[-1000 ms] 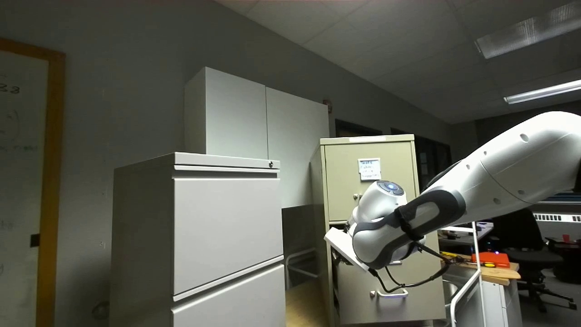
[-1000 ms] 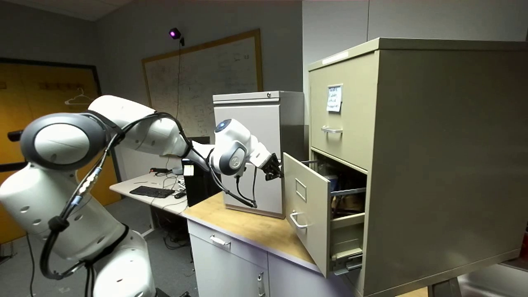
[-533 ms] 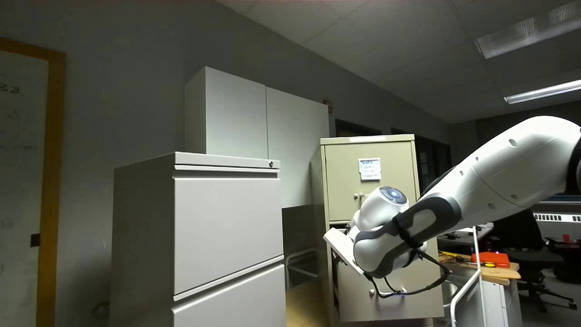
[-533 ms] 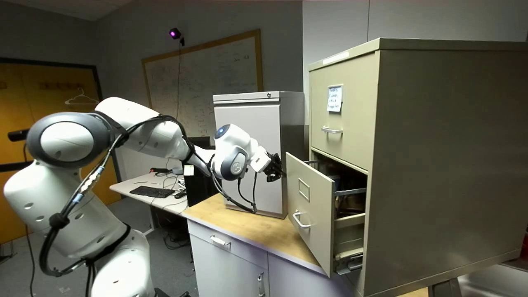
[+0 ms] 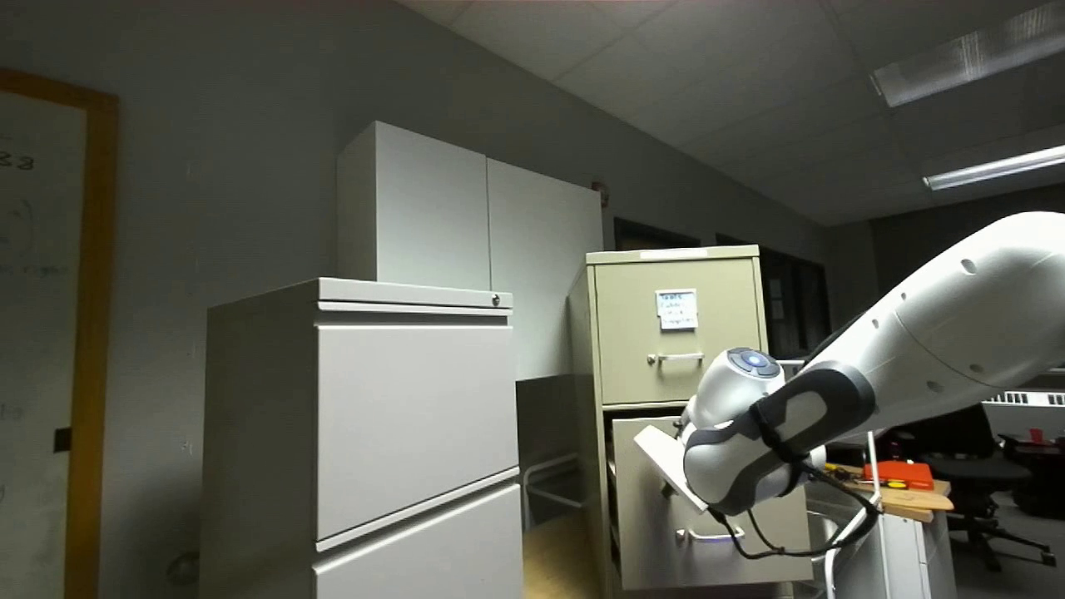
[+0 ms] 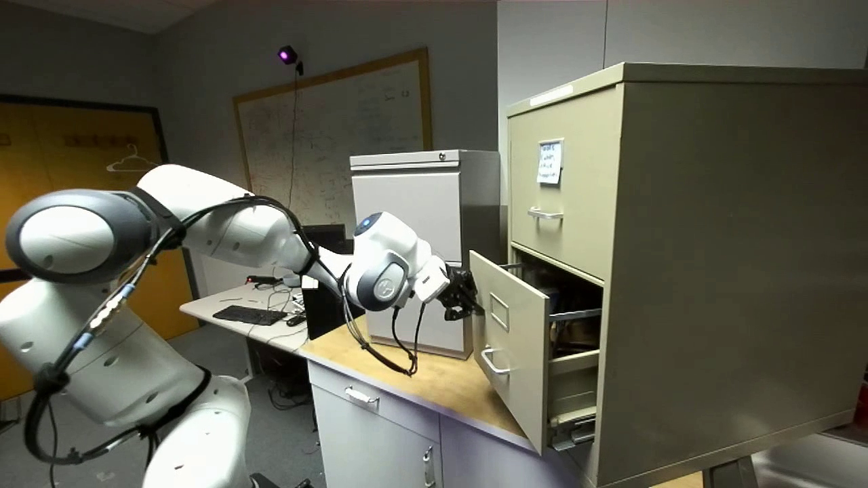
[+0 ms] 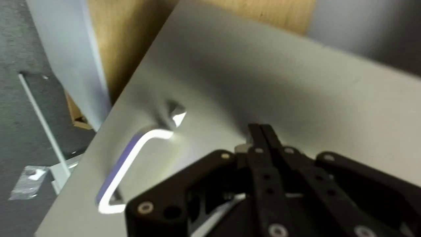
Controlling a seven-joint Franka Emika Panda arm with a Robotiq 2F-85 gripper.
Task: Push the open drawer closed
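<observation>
The open drawer [image 6: 523, 349] is a beige front with a label holder [image 6: 499, 312] and a metal handle [image 6: 491, 367]. It stands partly out below the closed top drawer; it also shows in an exterior view [image 5: 653, 507]. In the wrist view its front [image 7: 210, 79] fills the middle, with the handle [image 7: 126, 168] at left. My gripper [image 6: 481, 311] is at the drawer front's outer face, above the handle, near the label holder. In the wrist view the gripper [image 7: 261, 125] is shut and empty, its tips touching the front or very near it.
The beige cabinet [image 6: 719, 271] holds the closed top drawer [image 6: 576, 196] with a white paper sheet. A pale-grey cabinet [image 6: 407, 196] stands beside it on a wooden worktop [image 6: 420, 376]. Dark contents show inside the open drawer. A red box [image 5: 903, 476] lies on a bench behind the arm.
The drawer moved in slightly between one second and half a second ago, and has hardly moved since. My gripper has moved lower and across its front, away from the front's pale-grey-cabinet side.
</observation>
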